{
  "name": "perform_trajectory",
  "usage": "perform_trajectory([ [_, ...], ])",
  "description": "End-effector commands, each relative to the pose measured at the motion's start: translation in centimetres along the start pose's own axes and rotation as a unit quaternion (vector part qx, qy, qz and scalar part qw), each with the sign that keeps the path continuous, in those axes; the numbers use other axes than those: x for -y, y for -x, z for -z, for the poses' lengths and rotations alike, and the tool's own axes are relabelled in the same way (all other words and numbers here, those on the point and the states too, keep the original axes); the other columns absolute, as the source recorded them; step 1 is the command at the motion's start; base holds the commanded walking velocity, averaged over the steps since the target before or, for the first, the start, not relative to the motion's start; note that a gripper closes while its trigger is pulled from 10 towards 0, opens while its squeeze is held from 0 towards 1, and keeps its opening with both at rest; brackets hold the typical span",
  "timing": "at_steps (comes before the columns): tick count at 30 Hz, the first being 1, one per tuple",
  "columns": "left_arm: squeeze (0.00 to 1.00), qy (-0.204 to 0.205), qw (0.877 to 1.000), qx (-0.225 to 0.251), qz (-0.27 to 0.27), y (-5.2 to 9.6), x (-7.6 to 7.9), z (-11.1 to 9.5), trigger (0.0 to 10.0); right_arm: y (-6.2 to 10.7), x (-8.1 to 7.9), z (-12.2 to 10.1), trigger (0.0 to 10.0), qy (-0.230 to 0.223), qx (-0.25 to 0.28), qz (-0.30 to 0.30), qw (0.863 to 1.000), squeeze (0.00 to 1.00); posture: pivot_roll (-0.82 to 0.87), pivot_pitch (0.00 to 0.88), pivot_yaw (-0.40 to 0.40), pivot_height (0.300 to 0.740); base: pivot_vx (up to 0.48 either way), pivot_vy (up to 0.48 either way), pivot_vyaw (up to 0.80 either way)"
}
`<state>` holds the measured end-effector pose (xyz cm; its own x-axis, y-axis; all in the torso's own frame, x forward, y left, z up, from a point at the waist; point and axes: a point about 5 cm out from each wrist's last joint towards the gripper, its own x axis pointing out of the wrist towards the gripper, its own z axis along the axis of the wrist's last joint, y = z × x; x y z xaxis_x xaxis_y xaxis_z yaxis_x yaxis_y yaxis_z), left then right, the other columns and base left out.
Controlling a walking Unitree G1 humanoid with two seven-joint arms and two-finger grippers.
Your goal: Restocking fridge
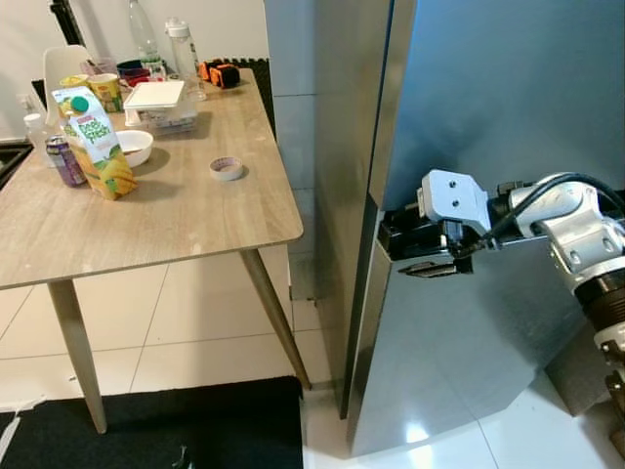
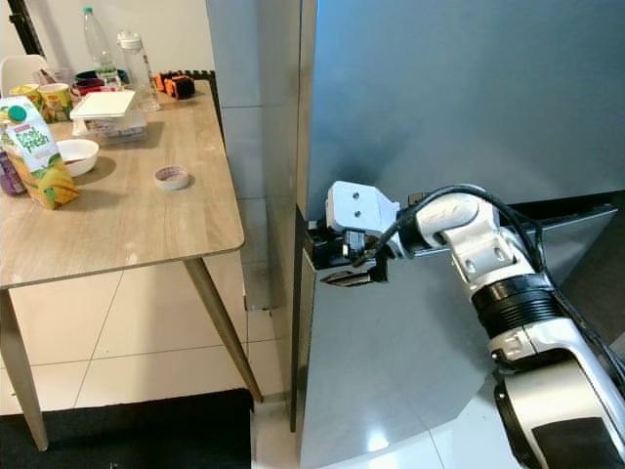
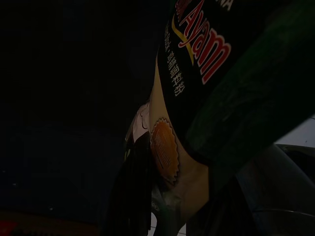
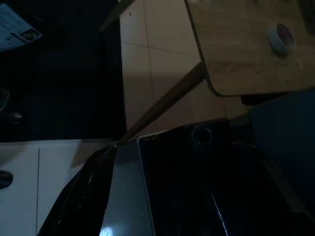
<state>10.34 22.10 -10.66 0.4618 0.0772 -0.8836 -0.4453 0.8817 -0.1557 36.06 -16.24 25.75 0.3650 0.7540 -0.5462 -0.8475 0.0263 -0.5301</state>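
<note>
Step in hand: opening the fridge (image 2: 459, 107). Your right pincer (image 2: 344, 266) sits at the fridge's left edge, in the dark seam between the upper door and the lower door (image 2: 410, 371). Its black fingers reach into that recess. You cannot tell from these views how far apart the fingers stand, or whether they have hooked the door edge. The doors appear shut or barely ajar.

Your left pincer (image 3: 147, 196) carries a dark packet (image 3: 206, 73) printed "Ayam", seen close and in deep shade in the left wrist view. The fingers appear closed around it.

Remaining stock stands on the wooden surface (image 1: 176, 215) beside the fridge. A juice carton (image 1: 98, 142) and a purple can (image 1: 64, 161) stand near its left edge. A white bowl (image 1: 135, 147) lies just beside the carton. A lidded white container (image 1: 158, 103) and two bottles (image 1: 166, 49) stand toward the far edge. A roll of tape (image 1: 226, 168) lies nearer the right edge.

Next move, as judged: seat the right fingers behind the door edge and pull outward along the door's swing. Keep the packet clear of the door. Expect resistance from the door seal.
</note>
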Motion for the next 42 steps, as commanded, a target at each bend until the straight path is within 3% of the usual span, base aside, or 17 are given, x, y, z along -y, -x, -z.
perform_trajectory([
  [1, 0.0, -0.001, 1.0, -0.004, -0.001, 0.1, -0.1, 0.3, 10.0, 0.0, 0.1, 0.8, 10.0, -0.017, -0.025, 0.009, 1.0, 0.0, -0.08, 0.0, -0.01, 0.74, 0.0, 0.0, 0.0],
  [7, 0.0, -0.001, 1.0, -0.003, 0.0, 0.1, -0.1, 0.3, 10.0, -0.1, -0.3, 1.3, 10.0, -0.034, -0.042, -0.011, 0.999, 0.0, -0.08, 0.0, -0.01, 0.74, 0.0, 0.0, 0.0],
  [11, 0.0, -0.001, 1.0, -0.004, 0.0, 0.1, -0.1, 0.3, 10.0, 0.3, -1.4, 1.9, 10.0, -0.023, -0.059, -0.059, 0.996, 0.0, -0.08, 0.0, -0.01, 0.74, 0.0, 0.0, 0.0],
  [18, 0.0, -0.001, 1.0, -0.005, 0.0, 0.1, 0.0, 0.4, 10.0, 2.5, -2.0, 2.4, 10.0, -0.009, -0.081, -0.118, 0.99, 0.0, -0.09, 0.0, -0.007, 0.74, 0.0, 0.0, 0.0],
  [26, 0.0, 0.0, 1.0, -0.005, 0.002, 0.1, 0.1, 0.4, 10.0, 3.7, -1.9, 2.3, 10.0, -0.006, -0.091, -0.127, 0.988, 0.0, -0.1, 0.0, -0.01, 0.74, 0.0, 0.0, 0.0],
  [42, 0.0, 0.0, 1.0, -0.005, 0.001, 0.0, 0.0, 0.4, 10.0, 4.2, -1.9, 1.7, 10.0, -0.005, -0.063, -0.135, 0.989, 0.0, -0.09, 0.0, -0.009, 0.74, 0.0, 0.0, 0.0],
])
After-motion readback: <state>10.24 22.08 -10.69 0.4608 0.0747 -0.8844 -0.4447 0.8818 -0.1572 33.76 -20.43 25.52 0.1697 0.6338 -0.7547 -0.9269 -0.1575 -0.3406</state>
